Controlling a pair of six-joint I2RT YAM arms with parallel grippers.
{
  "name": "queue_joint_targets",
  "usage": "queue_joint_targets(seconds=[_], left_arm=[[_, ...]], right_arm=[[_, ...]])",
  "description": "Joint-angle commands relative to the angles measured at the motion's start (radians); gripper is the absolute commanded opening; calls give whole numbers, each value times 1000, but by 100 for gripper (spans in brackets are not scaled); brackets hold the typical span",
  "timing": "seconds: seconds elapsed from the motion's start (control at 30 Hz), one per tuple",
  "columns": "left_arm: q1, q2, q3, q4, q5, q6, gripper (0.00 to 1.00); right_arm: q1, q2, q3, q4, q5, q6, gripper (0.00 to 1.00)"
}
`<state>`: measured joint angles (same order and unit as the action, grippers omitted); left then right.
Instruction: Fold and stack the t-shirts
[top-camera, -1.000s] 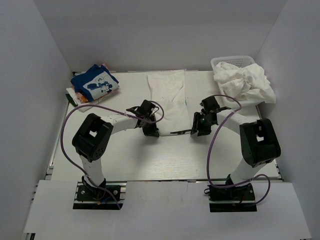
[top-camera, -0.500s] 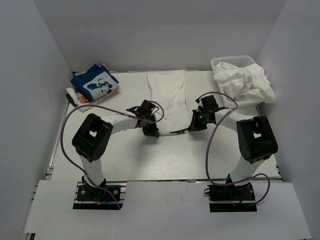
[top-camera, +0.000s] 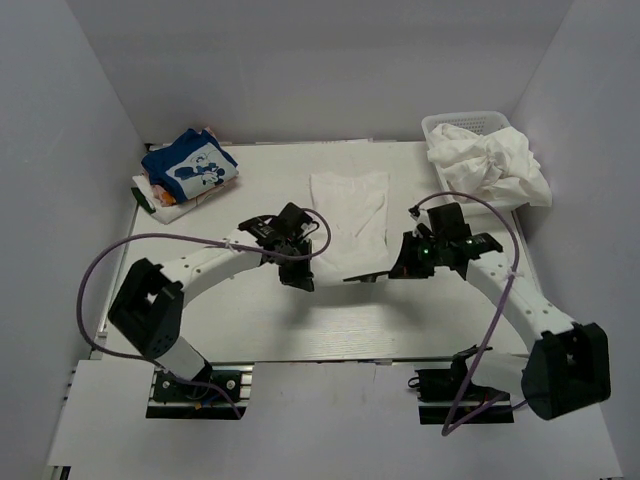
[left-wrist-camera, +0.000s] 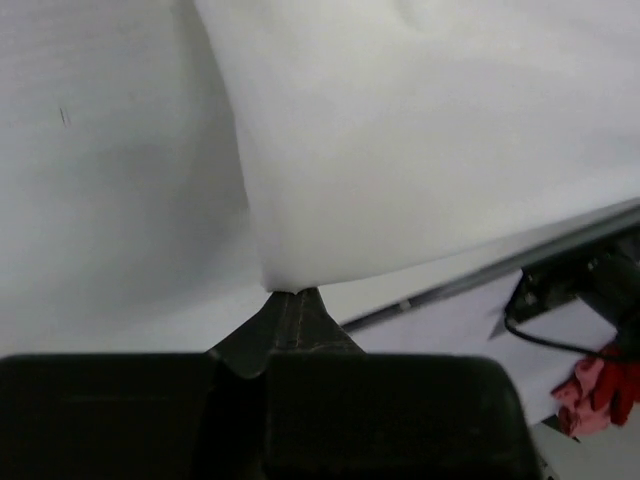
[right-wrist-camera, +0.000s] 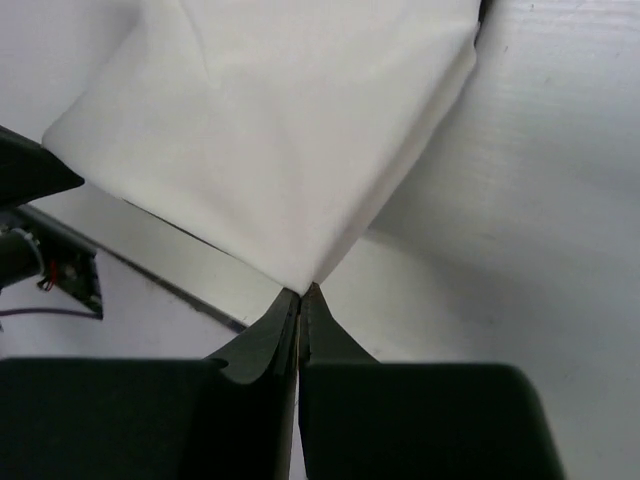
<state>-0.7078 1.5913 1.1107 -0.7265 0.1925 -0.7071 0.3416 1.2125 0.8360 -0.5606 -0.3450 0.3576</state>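
A white t-shirt (top-camera: 349, 212), folded into a narrow strip, lies at mid-table with its near end raised off the surface. My left gripper (top-camera: 302, 281) is shut on the near left corner, and the left wrist view has the cloth (left-wrist-camera: 430, 150) pinched at the tips (left-wrist-camera: 290, 292). On the near right corner my right gripper (top-camera: 399, 270) is shut too, with the shirt (right-wrist-camera: 270, 130) spreading away from the closed tips (right-wrist-camera: 306, 288). A folded blue t-shirt (top-camera: 190, 165) with a white cartoon print tops a small stack at the back left.
At the back right a white mesh basket (top-camera: 447, 124) holds crumpled white t-shirts (top-camera: 490, 165) that spill over its front rim. White walls enclose the table on three sides. The table's near edge (top-camera: 330, 358) runs below both grippers.
My right gripper has shut on the shirt's near right corner. Both arms have swung outward, and the shirt's far end has slid toward me, so the strip looks shorter.
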Motion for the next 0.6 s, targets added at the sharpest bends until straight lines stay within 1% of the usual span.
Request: queue_joint_targets(seconds=[0.0, 0.07, 0.13, 0.17, 0.27, 0.3, 0.33, 0.37, 0.43, 0.5, 0.53, 0.57], left_arm=[[-4, -100, 63, -131, 25, 0, 0], [-4, -113, 95, -142, 16, -9, 0], [-4, -113, 178, -133, -10, -9, 0], [-4, -87, 239, -122, -37, 1, 0], [22, -53, 305, -79, -100, 21, 0], [22, -38, 363, -70, -128, 30, 0], [22, 5, 398, -70, -148, 52, 0], [31, 30, 473, -70, -180, 52, 0], [40, 106, 543, -61, -214, 78, 0], [51, 165, 633, -39, -214, 98, 0], [76, 198, 668, -39, -214, 98, 0], [85, 237, 758, -53, -205, 112, 0]], right_arm=[[2, -68, 82, -195, -23, 11, 0], [-1, -67, 121, -219, 10, 4, 0], [-6, -48, 169, -194, 34, 18, 0], [-9, -18, 217, -185, 56, 21, 0], [-19, 31, 294, -157, 66, 49, 0], [-33, 47, 308, -150, 67, 55, 0], [-39, 83, 368, -131, 86, 64, 0], [-42, 97, 385, -125, 92, 70, 0], [-64, 149, 460, -113, 107, 81, 0], [-81, 179, 494, -104, 109, 86, 0], [-88, 220, 530, -99, 110, 87, 0], [-101, 235, 541, -88, 110, 92, 0]])
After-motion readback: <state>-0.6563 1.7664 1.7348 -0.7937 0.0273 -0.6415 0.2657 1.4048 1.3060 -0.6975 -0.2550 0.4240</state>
